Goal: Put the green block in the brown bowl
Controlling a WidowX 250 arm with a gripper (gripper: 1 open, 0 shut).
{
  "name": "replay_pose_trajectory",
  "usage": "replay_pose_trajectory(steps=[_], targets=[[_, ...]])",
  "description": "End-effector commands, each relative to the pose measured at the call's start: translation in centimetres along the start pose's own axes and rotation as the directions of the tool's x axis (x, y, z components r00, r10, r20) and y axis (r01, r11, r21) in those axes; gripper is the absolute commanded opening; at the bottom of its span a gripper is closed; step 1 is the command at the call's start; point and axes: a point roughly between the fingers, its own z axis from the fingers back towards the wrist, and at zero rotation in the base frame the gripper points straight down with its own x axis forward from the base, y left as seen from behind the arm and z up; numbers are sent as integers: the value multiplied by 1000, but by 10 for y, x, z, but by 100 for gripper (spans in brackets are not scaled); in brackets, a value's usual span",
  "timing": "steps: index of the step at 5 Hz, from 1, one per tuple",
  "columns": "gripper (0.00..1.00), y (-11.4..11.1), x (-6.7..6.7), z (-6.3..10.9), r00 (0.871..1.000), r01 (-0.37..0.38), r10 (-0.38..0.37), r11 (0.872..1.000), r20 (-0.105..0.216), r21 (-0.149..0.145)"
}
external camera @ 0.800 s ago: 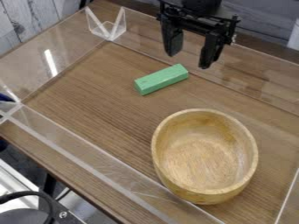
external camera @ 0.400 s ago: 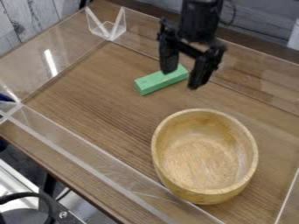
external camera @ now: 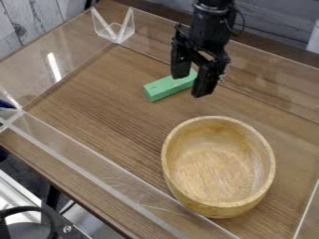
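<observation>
Nearest the viewer, a clear plastic wall [external camera: 88, 163] edges a wooden table [external camera: 93, 103]. Just behind it on the right sits the brown bowl [external camera: 221, 164], round, light wood, upright with nothing inside. Farther back, near the middle of the table, the green block [external camera: 163, 89] lies flat, well apart from the bowl. The black gripper [external camera: 197, 77] points down over the block's right end, its two fingers spread wide on either side of it, not clamped on it.
</observation>
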Motion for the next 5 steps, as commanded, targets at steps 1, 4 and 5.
replay_pose_trajectory(steps=[1,4,5], targets=[[100,17,10,13,998,9,-10,999,57,32],[100,39,19,-7,999,16,-17,1000,44,23],[0,41,21,-11,999,16,-17,1000,45,19]])
